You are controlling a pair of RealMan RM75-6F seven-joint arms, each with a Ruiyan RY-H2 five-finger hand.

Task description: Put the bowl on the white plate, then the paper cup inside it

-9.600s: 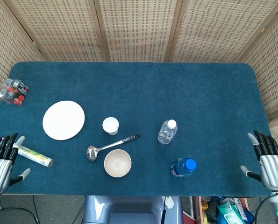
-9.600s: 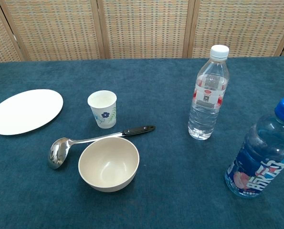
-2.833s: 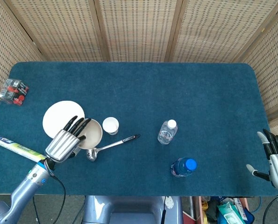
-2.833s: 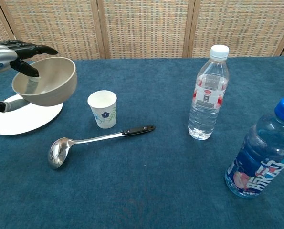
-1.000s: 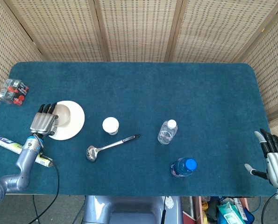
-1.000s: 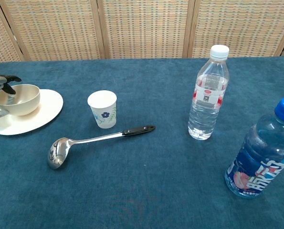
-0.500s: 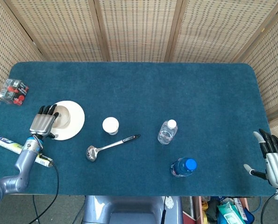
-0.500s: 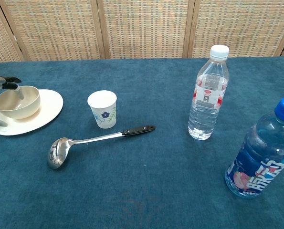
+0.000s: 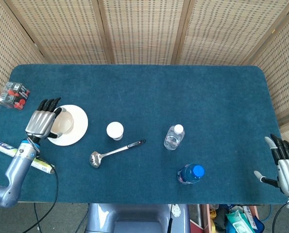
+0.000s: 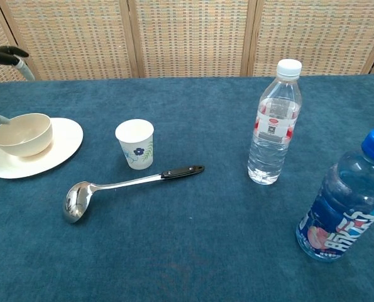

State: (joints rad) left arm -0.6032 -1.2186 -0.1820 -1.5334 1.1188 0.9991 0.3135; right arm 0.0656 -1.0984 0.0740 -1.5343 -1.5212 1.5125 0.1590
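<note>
The cream bowl stands upright on the white plate, toward the plate's left side; the head view shows the bowl on the plate too. My left hand hovers above the bowl's left rim with fingers spread, holding nothing; only its fingertips show in the chest view. The paper cup with a blue flower print stands upright on the cloth right of the plate, also visible as the cup from above. My right hand hovers open at the table's right front corner.
A steel ladle lies in front of the cup. A clear water bottle and a blue-capped bottle stand to the right. A tube lies at the left front edge, a small box at the far left.
My left hand has let go of the bowl and risen above it with fingers spread. The bowl has moved from the cloth onto the plate. The right hand has not moved.
</note>
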